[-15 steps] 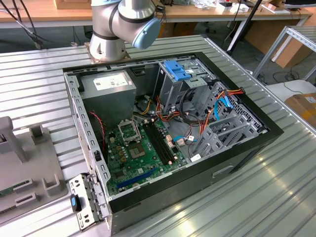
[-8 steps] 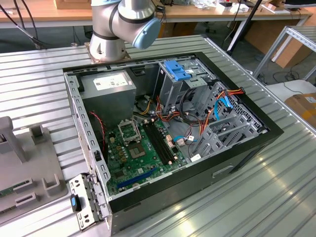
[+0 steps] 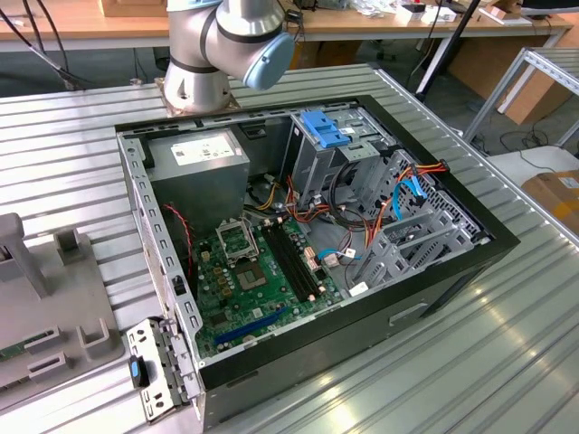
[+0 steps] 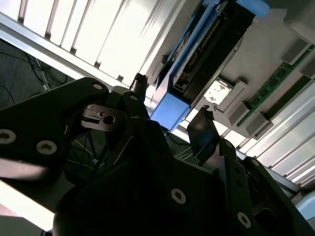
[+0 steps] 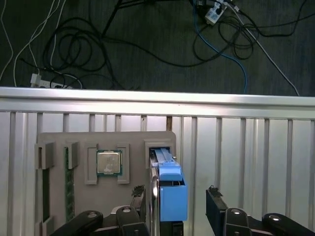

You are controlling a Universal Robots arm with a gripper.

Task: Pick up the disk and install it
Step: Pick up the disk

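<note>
Two fingers (image 5: 214, 202) are standing spread wide in the first wrist view, and I am seeing the disk (image 5: 168, 191) between them, its blue end tab facing the camera. One finger is sitting just beside the disk; the other is hanging clear of it, so the gripper (image 5: 176, 191) is clamping nothing. The disk is standing on edge in a slot of the grey tray (image 5: 98, 142), near a processor chip (image 5: 108, 162) and a memory stick (image 5: 69, 179) lying in their own recesses. The tray is resting on the ribbed metal tabletop (image 5: 256, 147). In the exterior view, an open computer case (image 3: 425, 289) is lying on that tabletop.
</note>
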